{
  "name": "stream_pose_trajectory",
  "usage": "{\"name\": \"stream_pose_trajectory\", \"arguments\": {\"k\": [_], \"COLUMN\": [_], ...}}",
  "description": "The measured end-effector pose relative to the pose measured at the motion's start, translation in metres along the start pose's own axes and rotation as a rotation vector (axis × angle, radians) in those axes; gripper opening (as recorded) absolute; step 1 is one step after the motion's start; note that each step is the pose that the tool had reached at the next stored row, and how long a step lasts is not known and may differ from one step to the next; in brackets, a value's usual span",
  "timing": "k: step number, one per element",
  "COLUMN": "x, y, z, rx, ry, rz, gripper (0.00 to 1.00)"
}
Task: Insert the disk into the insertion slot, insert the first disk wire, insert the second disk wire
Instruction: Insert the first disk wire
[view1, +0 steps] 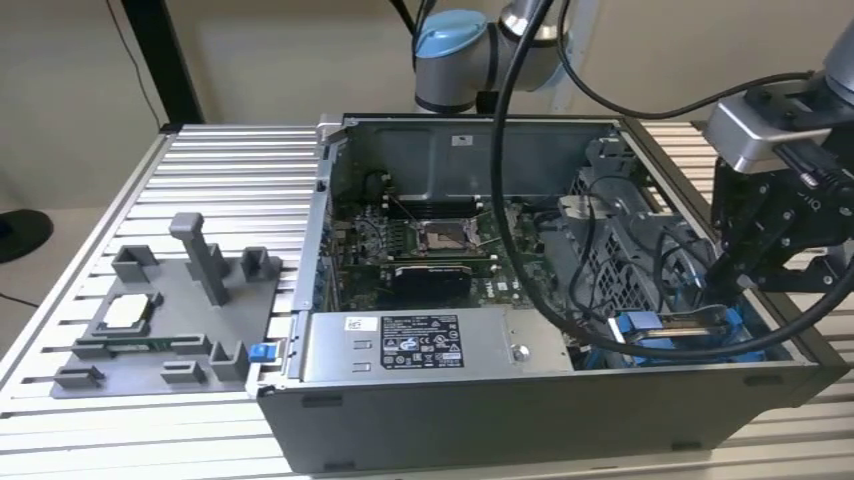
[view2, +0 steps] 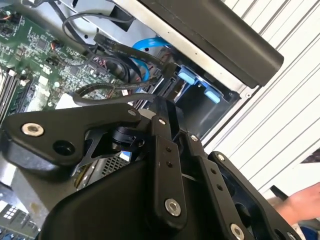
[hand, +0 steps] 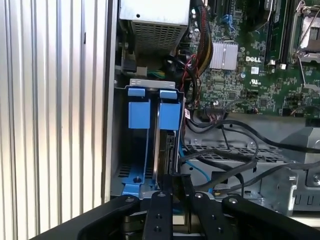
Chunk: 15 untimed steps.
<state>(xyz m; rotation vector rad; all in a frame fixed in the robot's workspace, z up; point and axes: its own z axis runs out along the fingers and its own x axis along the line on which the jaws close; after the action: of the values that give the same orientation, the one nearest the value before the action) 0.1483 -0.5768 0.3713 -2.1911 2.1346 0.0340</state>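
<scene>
Disk insertion in progress: the disk (hand: 167, 150), on edge in its blue carrier, stands in the insertion slot (hand: 150, 83) beside a second blue carrier (hand: 139, 114). The gripper (hand: 175, 184) is at its outer end, and the jaws are drawn in and apparently pinching that end. Neither disk wire looks plugged in. Loose black cables (hand: 225, 165) and a blue wire (hand: 197, 169) crowd one flank of the bay, the case wall (hand: 111, 100) bounds the other, and the only open room is straight back out of the slot.
</scene>
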Motion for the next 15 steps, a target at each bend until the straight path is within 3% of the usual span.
{"name": "stream_pose_trajectory", "arguments": {"k": [9, 15], "x": [0.0010, 0.0012], "y": [-0.0004, -0.0008], "z": [0.0135, 0.0169], "rx": [0.0012, 0.0008], "ry": [0.0025, -0.0069], "rz": [0.061, 0.067], "gripper": [0.00, 0.00]}}
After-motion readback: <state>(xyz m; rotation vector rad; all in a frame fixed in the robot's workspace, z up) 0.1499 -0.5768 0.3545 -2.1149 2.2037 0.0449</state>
